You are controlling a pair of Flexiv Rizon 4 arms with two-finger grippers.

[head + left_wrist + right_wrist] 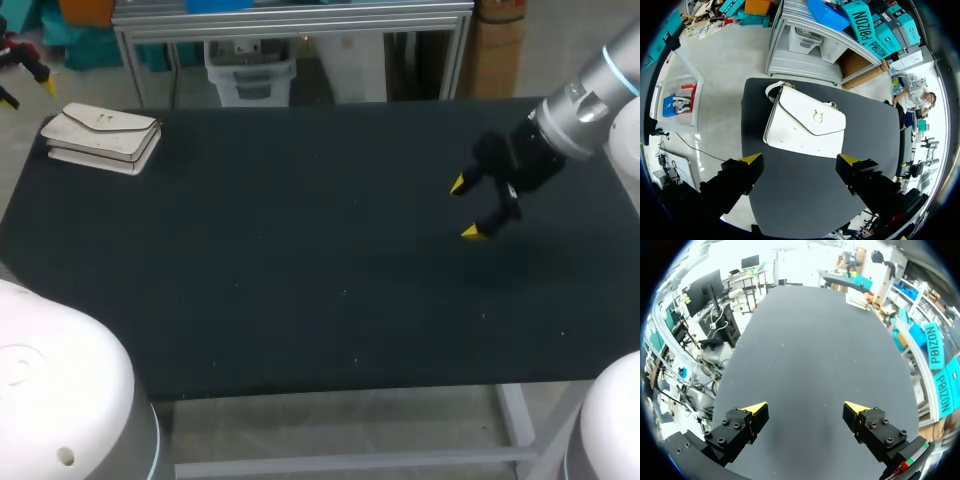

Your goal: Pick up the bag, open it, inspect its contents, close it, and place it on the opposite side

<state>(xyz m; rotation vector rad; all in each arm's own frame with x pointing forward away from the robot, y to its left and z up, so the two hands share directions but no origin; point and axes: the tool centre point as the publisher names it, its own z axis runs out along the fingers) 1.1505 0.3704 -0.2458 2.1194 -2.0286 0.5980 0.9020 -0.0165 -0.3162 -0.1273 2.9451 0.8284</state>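
A white flap bag (101, 135) with a gold clasp lies closed at the table's far left corner. In the left wrist view the bag (805, 127) lies flat ahead of my left gripper (800, 161), which hangs open above it and touches nothing. In the head view that gripper (28, 92) shows only as two yellow tips at the far left edge. My right gripper (466, 208) hovers open over the table's right half, far from the bag. Its fingers hold nothing (805, 407). The bag (858, 299) is a small white shape at the table's far corner there.
The black table top (300, 270) carries only the bag. Its front edge runs across the lower part of the head view, with the white arm bases at both lower corners.
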